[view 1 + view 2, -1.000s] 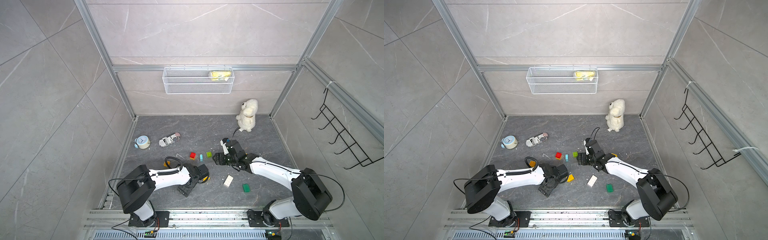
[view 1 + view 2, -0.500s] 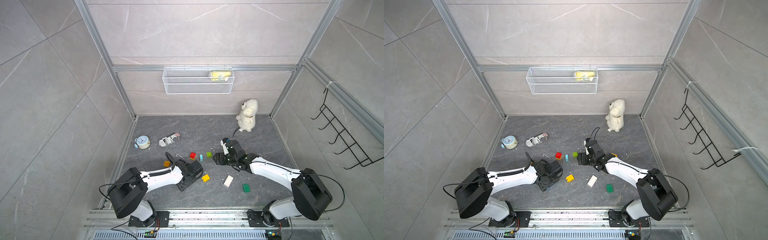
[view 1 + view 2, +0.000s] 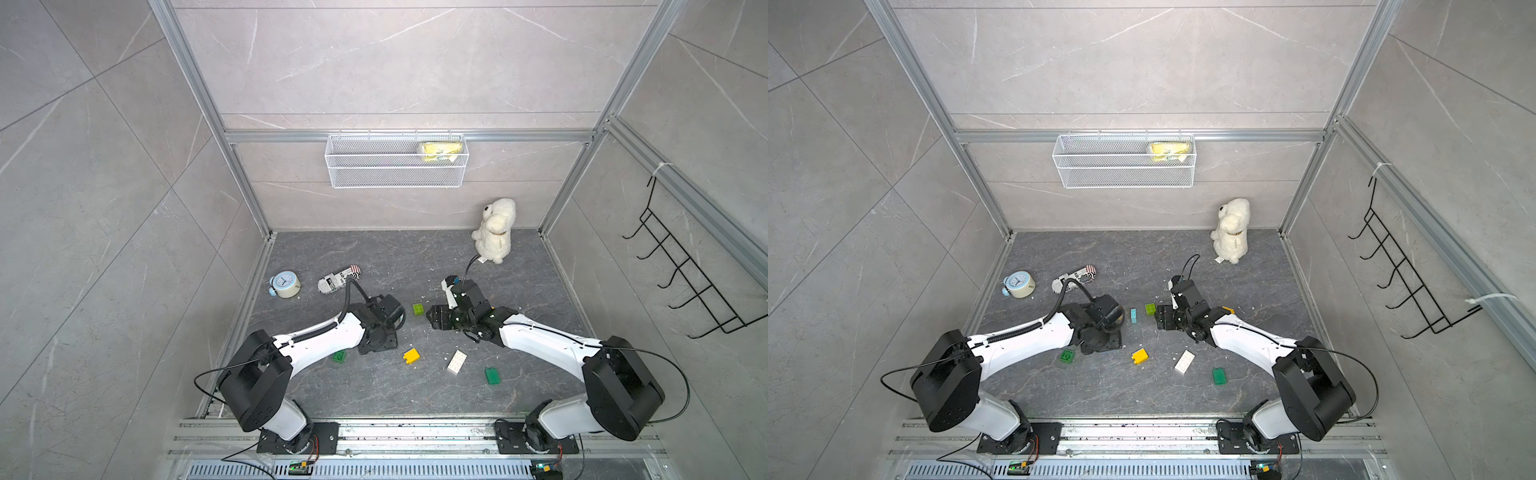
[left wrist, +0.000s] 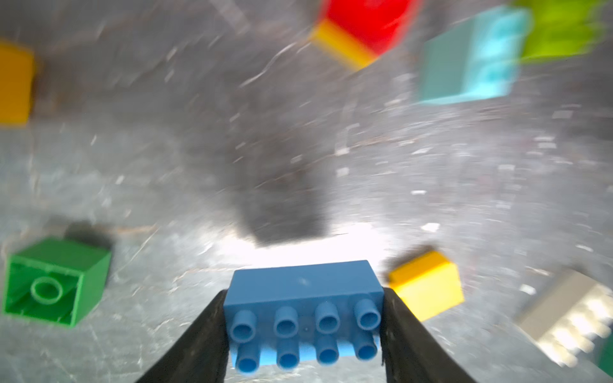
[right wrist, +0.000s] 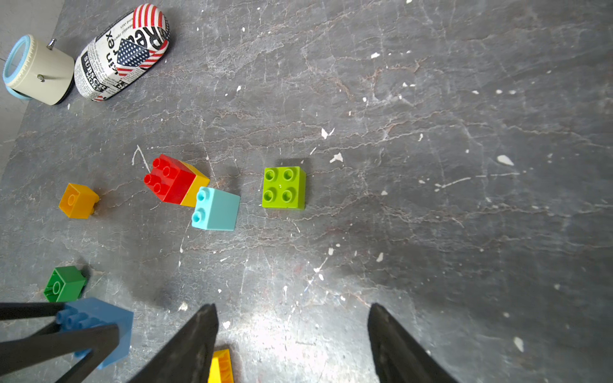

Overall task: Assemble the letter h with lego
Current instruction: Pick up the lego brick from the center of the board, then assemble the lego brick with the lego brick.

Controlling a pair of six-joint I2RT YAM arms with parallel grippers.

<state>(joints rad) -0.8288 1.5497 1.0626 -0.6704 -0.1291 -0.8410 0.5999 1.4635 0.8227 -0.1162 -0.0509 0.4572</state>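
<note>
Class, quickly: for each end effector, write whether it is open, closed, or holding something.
Left end effector: closed on the blue brick.
Right end effector: open, holding nothing.

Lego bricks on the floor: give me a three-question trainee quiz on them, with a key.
1. True or false: the left pincer grips a blue oblong brick.
2. How many studs show on top of the lime brick?
3. The right pincer is: A open and empty; B shut on a brick; C out of view.
Key: 1 true; 2 four; 3 A.
</note>
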